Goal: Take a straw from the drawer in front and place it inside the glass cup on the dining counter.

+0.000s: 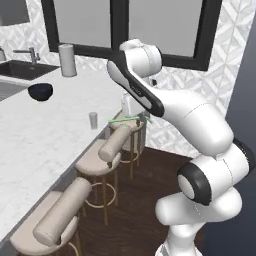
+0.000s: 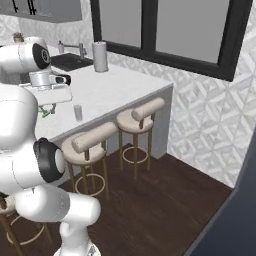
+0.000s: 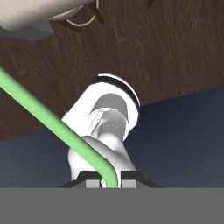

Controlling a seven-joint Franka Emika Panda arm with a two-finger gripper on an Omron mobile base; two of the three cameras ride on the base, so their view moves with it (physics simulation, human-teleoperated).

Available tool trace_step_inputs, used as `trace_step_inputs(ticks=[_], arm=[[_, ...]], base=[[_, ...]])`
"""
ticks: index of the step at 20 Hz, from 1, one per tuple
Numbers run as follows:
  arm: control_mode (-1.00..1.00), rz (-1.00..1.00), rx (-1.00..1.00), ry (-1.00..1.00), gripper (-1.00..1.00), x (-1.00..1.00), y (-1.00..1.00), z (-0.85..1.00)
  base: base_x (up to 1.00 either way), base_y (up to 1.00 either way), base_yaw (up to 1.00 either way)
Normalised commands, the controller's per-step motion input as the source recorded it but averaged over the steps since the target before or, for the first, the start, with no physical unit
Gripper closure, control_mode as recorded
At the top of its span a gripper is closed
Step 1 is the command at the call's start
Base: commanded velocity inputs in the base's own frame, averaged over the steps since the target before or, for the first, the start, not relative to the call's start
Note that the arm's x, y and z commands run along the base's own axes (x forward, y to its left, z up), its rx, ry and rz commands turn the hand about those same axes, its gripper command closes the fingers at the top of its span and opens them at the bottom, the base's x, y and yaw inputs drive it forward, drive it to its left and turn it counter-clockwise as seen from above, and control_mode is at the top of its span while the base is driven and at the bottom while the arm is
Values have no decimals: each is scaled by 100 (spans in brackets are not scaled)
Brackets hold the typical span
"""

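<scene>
Straw (image 3: 52, 124) is clamped in the pincer (image 3: 109, 183), jaws closed tight on its bent end, long green shaft running up-left across the hand view; in the left base view the straw (image 1: 124, 119) lies roughly level in the air off the corner of the dining surface (image 1: 45, 135), above the farthest stool, pincer (image 1: 142, 119) at its right end; right base view shows a bit of green straw (image 2: 47, 111) below the hand, over the surface (image 2: 115, 85). Glass cup (image 1: 93, 120) stands upright near the surface's front edge, apart from the straw, to its left; same cup (image 2: 78, 112) in right base view. Dark blue bowl (image 1: 40, 92) and paper towel roll (image 1: 67, 60) sit farther back, sink (image 1: 22, 69) beyond; dark wood floor (image 3: 144, 48) below
</scene>
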Motion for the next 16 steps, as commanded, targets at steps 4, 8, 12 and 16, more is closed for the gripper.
trace_step_inputs(ticks=[4, 8, 12, 16], arm=[[100, 0, 0, 0, 100, 0, 0, 0], [100, 0, 0, 0, 100, 0, 0, 0], [100, 0, 0, 0, 100, 0, 0, 0], [100, 0, 0, 0, 100, 0, 0, 0]], base=[[56, -66, 60], [49, -64, 66], [49, -65, 66], [51, -68, 47]])
